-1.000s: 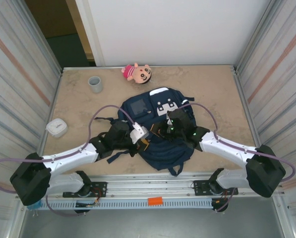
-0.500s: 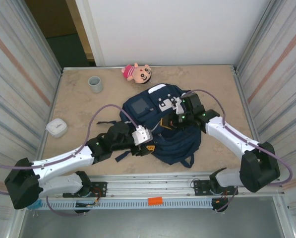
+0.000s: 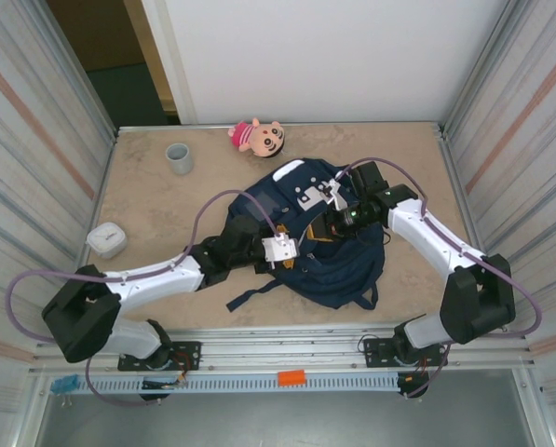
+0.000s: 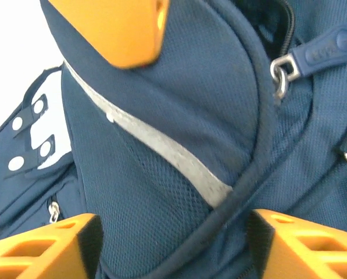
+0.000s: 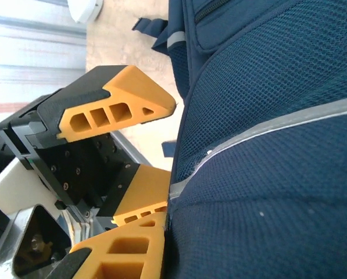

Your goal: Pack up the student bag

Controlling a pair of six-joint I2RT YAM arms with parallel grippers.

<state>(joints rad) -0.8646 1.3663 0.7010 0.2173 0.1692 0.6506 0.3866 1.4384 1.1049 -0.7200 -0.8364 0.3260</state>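
The student bag [image 3: 329,275], a navy backpack with a white buckle patch [image 3: 310,196], lies in the middle of the table. My right gripper [image 3: 336,222] is shut on a fold of the bag's fabric [image 5: 278,174] near a grey stripe and holds it raised; one of its fingers [image 5: 121,250] presses against the cloth. My left gripper [image 3: 301,244] is open, its orange fingers [image 4: 45,244] standing wide apart on either side of a piped edge of the bag [image 4: 179,145]. A zipper pull [image 4: 321,49] hangs at the upper right of the left wrist view.
A pink plush doll [image 3: 259,137] lies at the table's far edge, a grey cup [image 3: 179,157] at the far left, and a small white box [image 3: 106,240] at the left edge. Corrugated walls close in both sides.
My left gripper has opened and reached forward onto the bag. My right gripper has moved slightly to the right with the fabric, shifting the bag a little.
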